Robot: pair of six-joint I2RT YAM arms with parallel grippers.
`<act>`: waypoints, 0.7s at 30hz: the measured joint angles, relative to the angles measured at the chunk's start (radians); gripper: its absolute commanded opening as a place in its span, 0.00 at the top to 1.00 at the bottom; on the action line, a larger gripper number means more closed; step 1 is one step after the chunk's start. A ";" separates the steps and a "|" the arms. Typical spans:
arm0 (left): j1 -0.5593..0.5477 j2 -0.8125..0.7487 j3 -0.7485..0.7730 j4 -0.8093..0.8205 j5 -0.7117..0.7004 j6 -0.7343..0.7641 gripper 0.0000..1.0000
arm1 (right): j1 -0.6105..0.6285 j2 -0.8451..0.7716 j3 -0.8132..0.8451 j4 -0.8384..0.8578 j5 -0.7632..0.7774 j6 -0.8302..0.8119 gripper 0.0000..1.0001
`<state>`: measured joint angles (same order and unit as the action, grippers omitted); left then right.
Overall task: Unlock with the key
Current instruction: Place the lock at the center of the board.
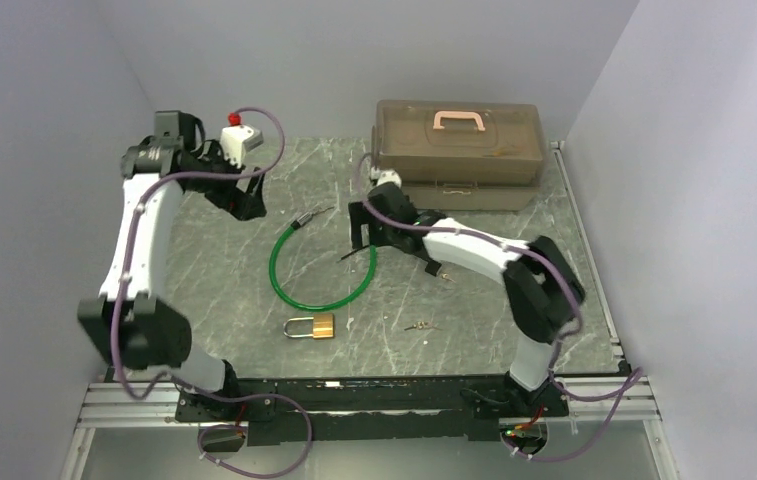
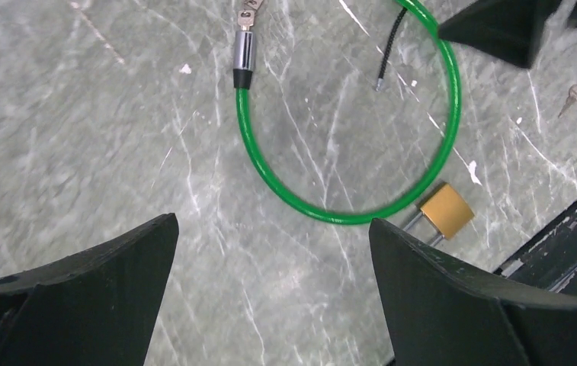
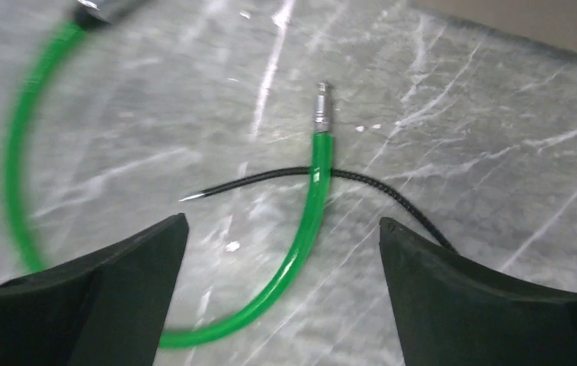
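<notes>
Left gripper (image 2: 271,221) and right gripper (image 3: 283,219) both wide, holding nothing, near green cable loop (image 1: 319,272); key bunch (image 1: 419,326) lies right of brass padlock (image 1: 315,326); thin black cord (image 3: 270,177) passes under the cable's end.

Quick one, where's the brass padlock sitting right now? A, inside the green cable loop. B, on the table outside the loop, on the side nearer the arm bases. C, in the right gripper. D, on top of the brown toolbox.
B: the brass padlock lies on the table just outside the green cable loop, on its near side, with no gripper on it.
</notes>
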<state>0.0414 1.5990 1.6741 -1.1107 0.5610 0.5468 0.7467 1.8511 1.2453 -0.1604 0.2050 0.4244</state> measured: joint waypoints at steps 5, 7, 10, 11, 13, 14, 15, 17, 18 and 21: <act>0.019 -0.297 -0.143 -0.005 -0.039 -0.018 0.01 | -0.080 -0.282 -0.034 -0.044 -0.171 0.095 0.00; 0.031 -0.414 -0.231 0.005 -0.064 -0.021 0.01 | -0.107 -0.431 -0.100 -0.042 -0.180 0.107 0.00; 0.044 -0.553 -0.360 0.008 -0.108 -0.020 0.01 | -0.049 -0.595 -0.182 -0.093 -0.111 0.108 0.01; 0.045 -0.585 -0.394 0.002 -0.114 -0.018 0.00 | -0.003 -0.634 -0.211 -0.115 -0.085 0.111 0.01; 0.045 -0.623 -0.447 -0.027 -0.112 -0.013 0.01 | 0.089 -0.681 -0.274 -0.154 -0.038 0.123 0.02; 0.045 -0.630 -0.463 -0.039 -0.106 -0.011 0.01 | 0.138 -0.695 -0.315 -0.178 -0.013 0.135 0.04; 0.045 -0.637 -0.481 -0.055 -0.098 -0.008 0.01 | 0.179 -0.702 -0.354 -0.208 0.008 0.150 0.06; 0.045 -0.639 -0.513 -0.071 -0.086 -0.008 0.01 | 0.239 -0.702 -0.435 -0.276 0.048 0.190 0.07; 0.045 -0.640 -0.532 -0.077 -0.084 -0.008 0.01 | 0.259 -0.700 -0.471 -0.312 0.071 0.216 0.08; 0.045 -0.654 -0.576 -0.093 -0.081 -0.008 0.01 | 0.309 -0.702 -0.549 -0.394 0.129 0.286 0.09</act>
<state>0.0864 0.9451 1.0977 -1.2037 0.4801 0.5392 1.0554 1.1496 0.6968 -0.5545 0.3344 0.7109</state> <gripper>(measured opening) 0.994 0.924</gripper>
